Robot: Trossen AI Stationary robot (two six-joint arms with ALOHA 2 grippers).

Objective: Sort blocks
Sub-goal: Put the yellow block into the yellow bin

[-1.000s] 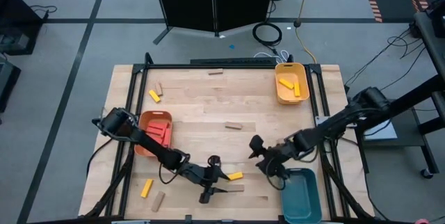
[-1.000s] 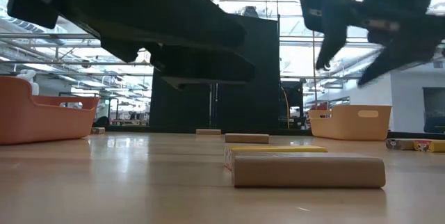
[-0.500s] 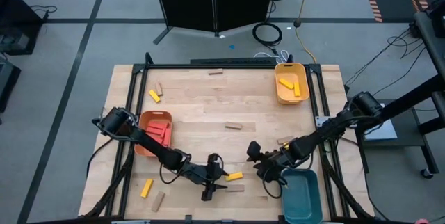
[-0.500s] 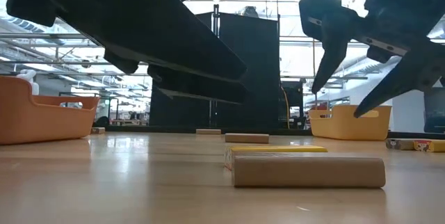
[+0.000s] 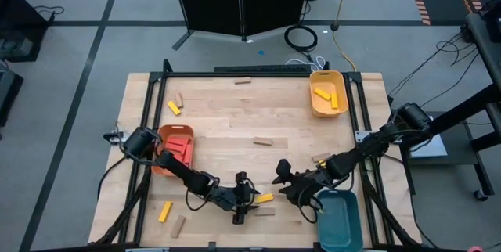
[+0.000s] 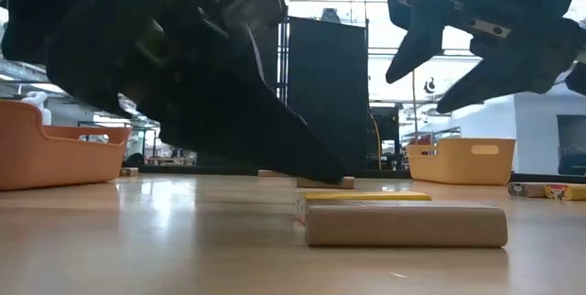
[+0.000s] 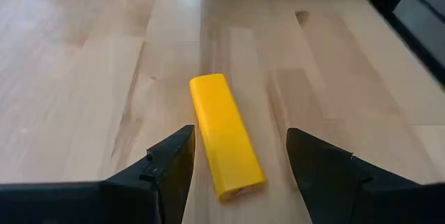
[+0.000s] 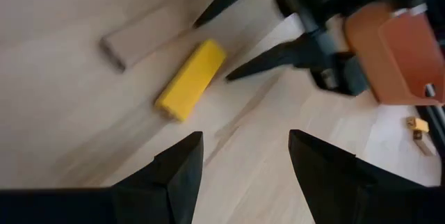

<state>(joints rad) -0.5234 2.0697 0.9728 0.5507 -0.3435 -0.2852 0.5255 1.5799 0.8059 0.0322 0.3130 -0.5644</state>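
A yellow block (image 7: pixel 226 137) lies flat on the table near the front edge, with a tan block (image 5: pixel 266 212) just beside it. My left gripper (image 7: pixel 240 135) is open and low over the table. Its two fingers stand on either side of the yellow block's near end without touching it. In the low view this gripper (image 6: pixel 211 103) is a dark mass slanting down behind the tan block (image 6: pixel 406 225). My right gripper (image 5: pixel 286 183) hangs open a little to the right of both blocks, above the table, and looks down on the yellow block (image 8: pixel 191 79).
A red tray (image 5: pixel 176 146) stands at the left, a yellow tray (image 5: pixel 327 93) at the far right, and a teal tray (image 5: pixel 338 217) at the near right next to my right arm. Loose blocks lie about: yellow (image 5: pixel 174 108), tan (image 5: pixel 262 142), yellow (image 5: pixel 164 210), tan (image 5: pixel 178 225).
My left gripper has sunk toward the table and tipped further down, so its open fingers now flank the yellow block. My right gripper has moved a little toward the table's left, nearer the same block. No block has moved.
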